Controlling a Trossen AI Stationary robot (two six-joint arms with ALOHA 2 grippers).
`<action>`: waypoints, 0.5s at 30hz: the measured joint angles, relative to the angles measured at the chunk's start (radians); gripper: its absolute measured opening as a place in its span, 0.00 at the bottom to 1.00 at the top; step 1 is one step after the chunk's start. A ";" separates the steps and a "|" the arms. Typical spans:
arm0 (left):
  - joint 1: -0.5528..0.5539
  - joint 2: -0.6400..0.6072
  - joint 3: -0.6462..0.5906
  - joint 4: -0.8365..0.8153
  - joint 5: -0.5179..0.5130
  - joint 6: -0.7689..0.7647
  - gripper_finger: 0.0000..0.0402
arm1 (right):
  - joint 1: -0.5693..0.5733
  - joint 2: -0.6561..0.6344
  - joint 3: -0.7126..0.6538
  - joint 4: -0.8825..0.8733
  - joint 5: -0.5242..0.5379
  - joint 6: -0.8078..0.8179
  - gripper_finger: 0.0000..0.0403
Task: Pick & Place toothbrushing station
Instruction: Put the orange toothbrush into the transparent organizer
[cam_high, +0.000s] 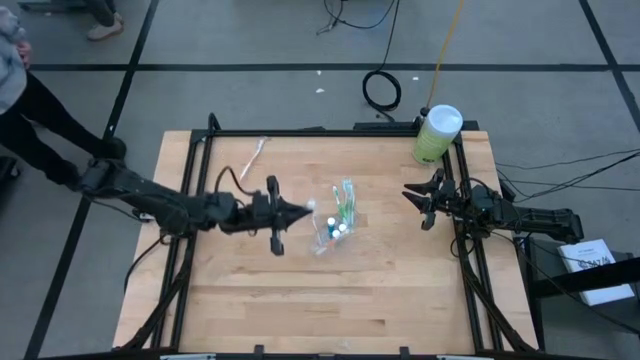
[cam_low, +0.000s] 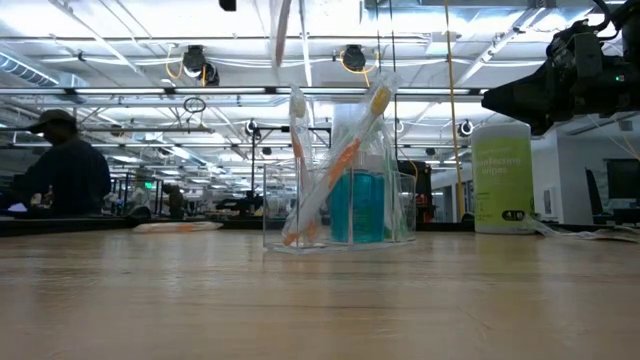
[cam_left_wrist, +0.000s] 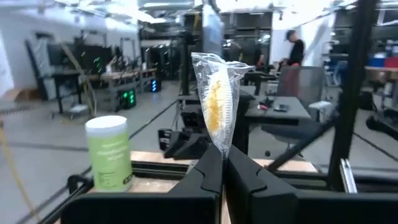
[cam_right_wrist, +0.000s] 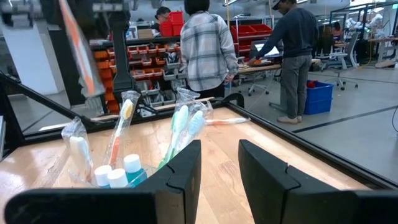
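A clear plastic holder (cam_high: 335, 228) stands mid-table on its base. It holds wrapped green-white and orange-white toothbrushes (cam_right_wrist: 180, 127) and small blue bottles with white caps (cam_right_wrist: 118, 171). My left gripper (cam_high: 303, 211) is just left of the holder and above it. It is shut on a wrapped orange-white toothbrush (cam_left_wrist: 217, 102). My right gripper (cam_high: 412, 200) is open and empty to the holder's right; its fingers (cam_right_wrist: 180, 168) point at the holder. An orange-white toothbrush (cam_high: 255, 155) lies flat at the far left. My left gripper pinches the wrapped toothbrush (cam_left_wrist: 221, 148) between its two fingers, which come level from the table's left and lie across it. The head end stands up above the fingers. The handle end (cam_right_wrist: 79, 59) hangs below them, clear of the table.
A big pale-green canister with a white lid (cam_high: 436, 135) stands at the far right corner. A black frame rail (cam_high: 330, 131) runs around the table. People stand in the room beyond (cam_right_wrist: 208, 46). Bare wood lies toward the near edge (cam_high: 330, 310).
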 joint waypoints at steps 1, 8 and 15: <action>-0.009 0.013 -0.028 0.050 0.002 0.017 0.00 | 0.000 0.000 -0.001 0.000 0.000 0.000 0.24; -0.026 0.122 -0.163 0.381 0.008 0.023 0.00 | 0.000 0.000 -0.001 0.000 0.000 0.000 0.24; -0.014 0.263 -0.177 0.546 0.008 0.015 0.00 | 0.000 0.000 -0.001 0.000 0.000 0.000 0.24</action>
